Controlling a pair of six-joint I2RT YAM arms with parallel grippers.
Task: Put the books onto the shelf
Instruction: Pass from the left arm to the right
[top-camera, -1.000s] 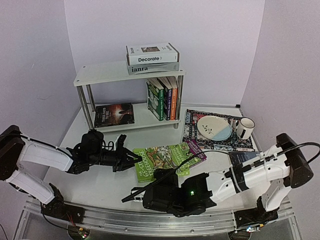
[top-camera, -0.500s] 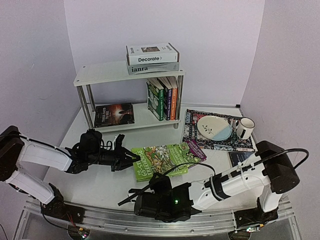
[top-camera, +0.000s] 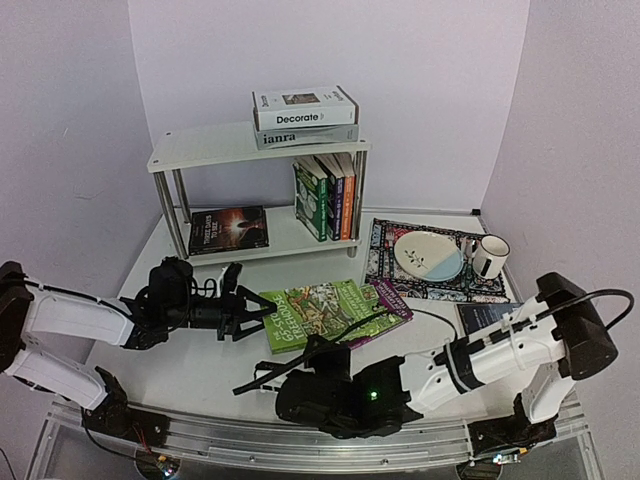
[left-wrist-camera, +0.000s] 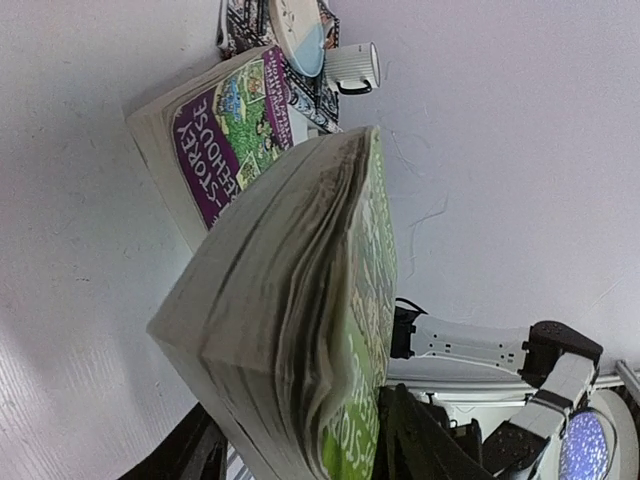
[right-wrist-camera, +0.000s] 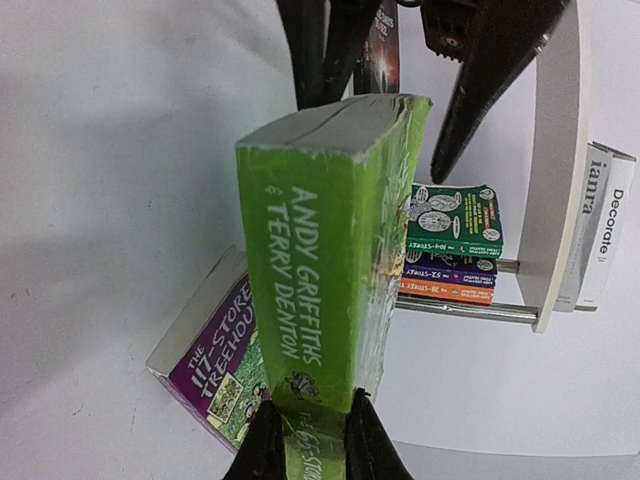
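Green book (top-camera: 315, 312): handover; right gripper (right-wrist-camera: 305, 425) clamps it, left gripper (top-camera: 255, 312) spread alongside; next needs lift to shelf (top-camera: 230, 145).

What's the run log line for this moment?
right fingers: shut on green book | left fingers: open, straddling its other end | purple book: flat on table

navy book (top-camera: 475, 313) — part behind right arm (top-camera: 505, 345) | purple book (top-camera: 395, 298) — under green book (top-camera: 315, 315)

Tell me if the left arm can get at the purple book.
Probably not: the green book, clamped by the right gripper, sits between the left gripper's open fingers and blocks the purple book.
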